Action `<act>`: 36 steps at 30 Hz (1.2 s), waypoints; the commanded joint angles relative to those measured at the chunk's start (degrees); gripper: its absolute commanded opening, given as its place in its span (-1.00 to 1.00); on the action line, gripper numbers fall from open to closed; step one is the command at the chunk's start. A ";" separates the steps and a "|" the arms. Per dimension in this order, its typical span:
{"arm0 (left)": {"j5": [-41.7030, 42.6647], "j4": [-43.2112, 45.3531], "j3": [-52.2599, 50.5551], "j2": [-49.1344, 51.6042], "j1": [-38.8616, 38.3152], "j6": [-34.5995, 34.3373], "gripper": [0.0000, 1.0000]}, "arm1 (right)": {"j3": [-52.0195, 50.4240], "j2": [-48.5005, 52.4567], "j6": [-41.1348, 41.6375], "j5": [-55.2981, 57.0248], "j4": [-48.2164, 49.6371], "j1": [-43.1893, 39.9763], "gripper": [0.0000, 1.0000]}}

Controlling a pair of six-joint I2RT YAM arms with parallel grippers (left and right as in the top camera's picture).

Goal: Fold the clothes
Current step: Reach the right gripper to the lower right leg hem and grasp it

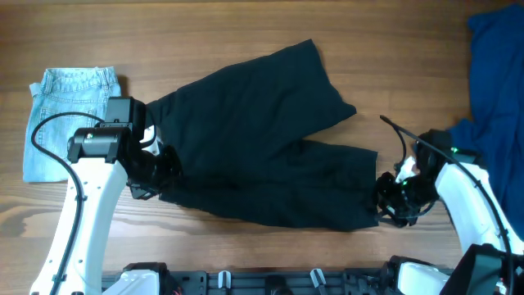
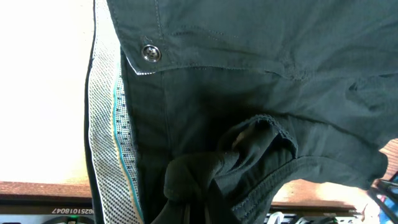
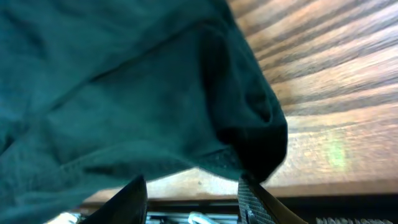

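The black garment point(image 1: 262, 139) lies spread across the middle of the wooden table, with one leg pointing to the far side and one to the right. My left gripper point(image 1: 164, 168) is at its left waistband edge. In the left wrist view the fabric point(image 2: 249, 81) bunches into a pinched knot at my left gripper point(image 2: 199, 211), beside the whitish dotted inner waistband point(image 2: 102, 124) and a snap button point(image 2: 149, 53). My right gripper point(image 1: 386, 201) is at the right leg's hem. In the right wrist view its fingers point(image 3: 193, 199) stand apart just under the hem corner point(image 3: 255, 143).
Folded light-blue denim shorts point(image 1: 70, 115) lie at the far left, behind my left arm. Bright royal-blue fabric point(image 1: 499, 74) covers the far right. The table's front edge and a black rail point(image 1: 270, 283) run just below both grippers.
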 commanded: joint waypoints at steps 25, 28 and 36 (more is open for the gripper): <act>-0.52 0.24 -0.11 0.22 0.35 0.17 -0.92 | -6.64 0.09 7.48 -3.63 5.73 -0.02 -0.02; -0.52 0.20 -0.11 0.22 0.35 0.39 -0.92 | -3.02 0.09 6.75 -3.63 2.69 -0.02 -0.03; -0.52 0.66 -0.11 0.22 0.35 0.37 -0.92 | -0.48 0.09 3.15 -1.09 -3.28 0.00 -0.02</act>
